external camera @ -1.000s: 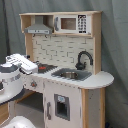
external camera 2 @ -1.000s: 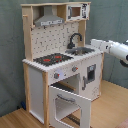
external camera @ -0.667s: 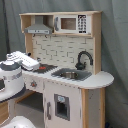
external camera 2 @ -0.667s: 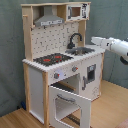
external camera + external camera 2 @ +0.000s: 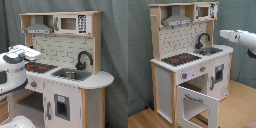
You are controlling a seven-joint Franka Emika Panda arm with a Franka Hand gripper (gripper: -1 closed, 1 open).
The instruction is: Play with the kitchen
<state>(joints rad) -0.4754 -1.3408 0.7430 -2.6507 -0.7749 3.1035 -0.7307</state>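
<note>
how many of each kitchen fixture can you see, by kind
hood: 1
microwave: 1
faucet: 1
sink: 1
hob: 1
open oven door: 1
knobs: 2
total: 8

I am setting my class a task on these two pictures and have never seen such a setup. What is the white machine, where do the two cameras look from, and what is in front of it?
The white machine is a robot arm. Both pictures come from cameras standing off the arm, looking at the same scene from different sides. In front of it stands a toy kitchen of white and light wood. Its worktop carries a black hob with red rings, a sink and a black tap. Above are a grey hood and a toy microwave. In the second exterior view the oven door hangs open. The arm reaches toward the kitchen but seems to hold nothing.
</note>
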